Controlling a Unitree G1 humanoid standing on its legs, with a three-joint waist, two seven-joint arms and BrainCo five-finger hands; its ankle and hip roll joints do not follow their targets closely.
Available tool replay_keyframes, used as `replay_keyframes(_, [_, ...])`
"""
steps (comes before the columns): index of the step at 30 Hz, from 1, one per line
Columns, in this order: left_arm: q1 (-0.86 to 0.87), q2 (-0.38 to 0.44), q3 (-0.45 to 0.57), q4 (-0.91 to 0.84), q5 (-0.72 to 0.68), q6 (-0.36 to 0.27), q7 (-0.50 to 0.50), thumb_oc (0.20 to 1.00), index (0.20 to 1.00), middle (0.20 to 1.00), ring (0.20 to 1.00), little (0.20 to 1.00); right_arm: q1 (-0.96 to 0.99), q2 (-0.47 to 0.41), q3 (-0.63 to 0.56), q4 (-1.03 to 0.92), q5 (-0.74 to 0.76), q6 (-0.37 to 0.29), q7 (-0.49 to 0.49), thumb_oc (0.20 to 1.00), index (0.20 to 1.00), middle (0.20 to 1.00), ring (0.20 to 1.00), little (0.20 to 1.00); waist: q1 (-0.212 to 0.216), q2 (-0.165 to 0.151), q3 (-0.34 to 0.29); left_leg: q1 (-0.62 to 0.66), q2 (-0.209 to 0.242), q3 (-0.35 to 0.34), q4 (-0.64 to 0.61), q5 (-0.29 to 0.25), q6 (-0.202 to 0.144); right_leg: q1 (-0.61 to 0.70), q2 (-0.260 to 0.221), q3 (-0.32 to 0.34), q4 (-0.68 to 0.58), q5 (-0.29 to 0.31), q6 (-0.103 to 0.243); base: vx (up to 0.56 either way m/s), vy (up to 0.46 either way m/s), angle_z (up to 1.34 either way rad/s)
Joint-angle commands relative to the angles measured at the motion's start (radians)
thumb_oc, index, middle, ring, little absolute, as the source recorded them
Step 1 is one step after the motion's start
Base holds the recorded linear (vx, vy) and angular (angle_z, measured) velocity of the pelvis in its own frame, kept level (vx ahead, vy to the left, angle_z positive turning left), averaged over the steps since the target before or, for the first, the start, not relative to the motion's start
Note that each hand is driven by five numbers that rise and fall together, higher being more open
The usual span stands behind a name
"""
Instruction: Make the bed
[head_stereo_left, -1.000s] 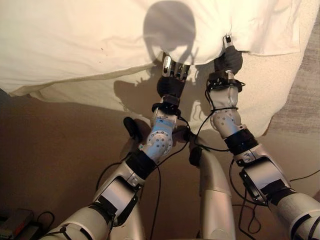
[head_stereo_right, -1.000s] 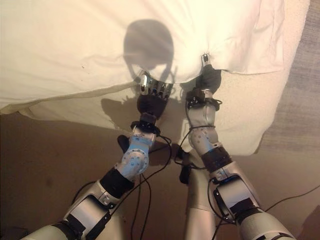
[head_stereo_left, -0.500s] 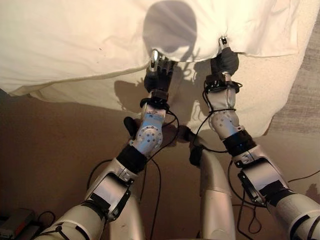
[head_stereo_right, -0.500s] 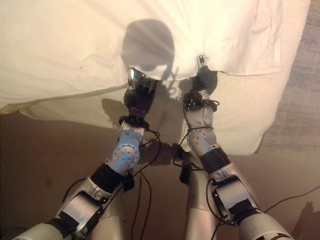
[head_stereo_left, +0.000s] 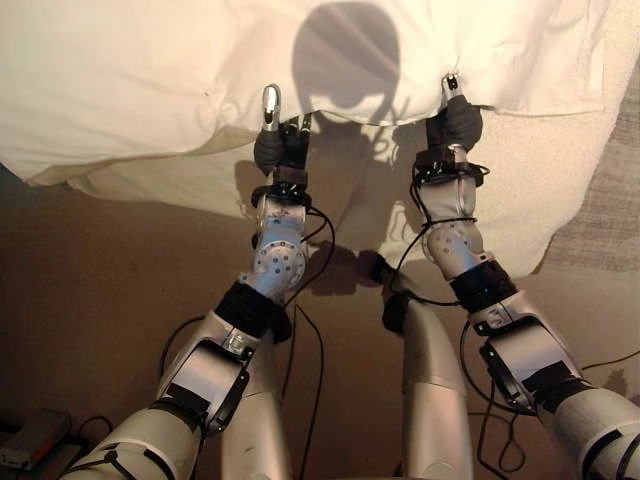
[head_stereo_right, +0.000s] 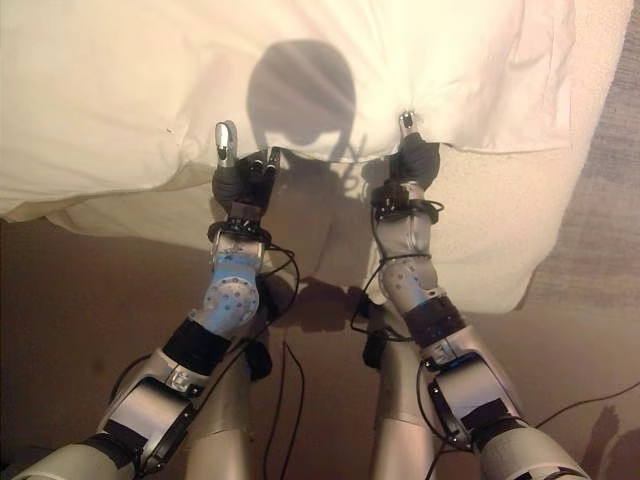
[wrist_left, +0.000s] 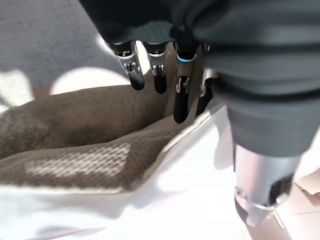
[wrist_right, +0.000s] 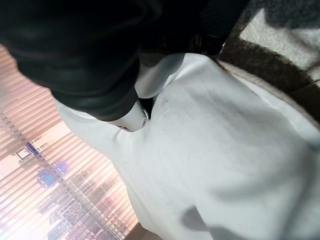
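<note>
Nearest the robot, a cream textured blanket (head_stereo_left: 520, 190) hangs over the bed's edge toward the brown floor (head_stereo_left: 100, 330), and over it lies the white sheet (head_stereo_left: 150, 80), whose hem runs across just where both hands meet it. The left hand (head_stereo_left: 275, 145) has its fingers (wrist_left: 181, 92) hooked under the hem, between sheet and blanket, with the thumb above the cloth, but it is open, not pinched on the sheet. The right hand (head_stereo_left: 455, 120) is buried in a fold at the hem; its fingers clamp the sheet. The sheet is likely light, limp and a little slippery, bunching wherever it is pinched, so the hem is the best hold, hands well apart. Farther off it spreads smooth and pale, with soft creases.
</note>
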Motion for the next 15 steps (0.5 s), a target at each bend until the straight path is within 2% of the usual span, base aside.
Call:
replay_keyframes(1, [-0.067, 0.060, 0.111, 0.000, 0.074, -0.093, 0.006, 1.000, 1.000, 1.000, 1.000, 1.000, 0.066, -0.042, -0.027, -0.064, -0.043, -0.029, 0.000, 0.200, 0.200, 0.200, 0.200, 0.200, 0.005, -0.001, -0.015, 0.017, -0.020, 0.018, 0.110, -0.159, -0.027, -0.011, 0.028, -0.032, 0.019, 0.048, 0.078, 0.00, 0.039, 0.00])
replay_keyframes(8, [-0.064, 0.084, 0.124, 0.035, 0.078, -0.082, 0.016, 1.000, 1.000, 1.000, 1.000, 1.000, 0.068, -0.050, -0.023, -0.064, -0.051, -0.026, -0.005, 0.200, 0.200, 0.200, 0.200, 0.200, 0.003, 0.000, -0.015, 0.018, -0.024, 0.022, 0.110, -0.161, -0.025, -0.011, 0.027, -0.027, 0.021, 0.047, 0.078, 0.00, 0.005, 0.00])
replay_keyframes(15, [0.007, 0.035, 0.089, 0.004, 0.079, -0.042, -0.025, 1.000, 1.000, 1.000, 1.000, 1.000, 0.093, -0.034, -0.035, -0.083, -0.073, -0.023, -0.004, 0.200, 0.200, 0.200, 0.200, 0.200, 0.006, 0.005, -0.015, 0.021, -0.028, 0.028, 0.108, -0.162, -0.020, -0.011, 0.023, -0.027, 0.021, 0.049, 0.077, 0.00, 0.000, 0.00])
